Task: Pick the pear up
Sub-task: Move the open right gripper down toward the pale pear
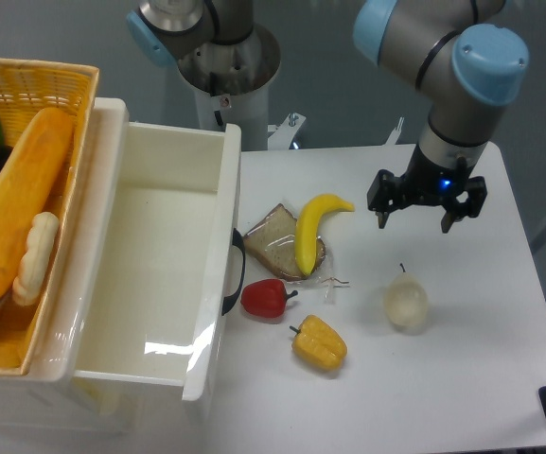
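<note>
The pear is a small pale cream fruit with a thin dark stem, lying on the white table right of centre. My gripper hangs above and just behind it, pointing down. Its two dark fingers stand wide apart with nothing between them, so it is open. A gap of table shows between the fingertips and the pear.
A yellow pepper and a red pepper lie left of the pear. A yellow banana rests on a bagged bread slice. A white open bin and a wicker basket of food fill the left side.
</note>
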{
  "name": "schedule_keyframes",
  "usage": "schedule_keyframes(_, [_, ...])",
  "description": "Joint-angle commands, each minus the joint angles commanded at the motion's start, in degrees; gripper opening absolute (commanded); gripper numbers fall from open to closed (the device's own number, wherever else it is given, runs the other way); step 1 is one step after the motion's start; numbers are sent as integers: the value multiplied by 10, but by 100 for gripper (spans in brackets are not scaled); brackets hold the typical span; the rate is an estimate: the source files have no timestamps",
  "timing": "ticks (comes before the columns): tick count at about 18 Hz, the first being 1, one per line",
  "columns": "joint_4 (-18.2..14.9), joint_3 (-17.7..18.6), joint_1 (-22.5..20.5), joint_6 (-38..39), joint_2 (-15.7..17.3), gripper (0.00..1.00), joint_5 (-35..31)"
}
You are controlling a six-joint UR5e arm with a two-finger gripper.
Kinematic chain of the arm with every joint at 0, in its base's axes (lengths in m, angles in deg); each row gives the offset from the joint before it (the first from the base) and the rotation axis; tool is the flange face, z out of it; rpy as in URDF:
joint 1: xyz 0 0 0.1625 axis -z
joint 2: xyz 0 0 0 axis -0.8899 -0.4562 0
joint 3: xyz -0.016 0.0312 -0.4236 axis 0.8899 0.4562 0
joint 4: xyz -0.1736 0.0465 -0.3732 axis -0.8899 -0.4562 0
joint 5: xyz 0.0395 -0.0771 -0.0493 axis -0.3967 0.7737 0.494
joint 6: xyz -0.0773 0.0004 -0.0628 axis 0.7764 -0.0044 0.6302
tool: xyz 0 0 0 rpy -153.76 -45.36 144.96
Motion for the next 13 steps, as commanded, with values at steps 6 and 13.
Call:
schedule_keyframes(6, [8,9,1,5,-4,100,-10])
schedule_keyframes(13, [17,47,-27,11,-3,100,-7])
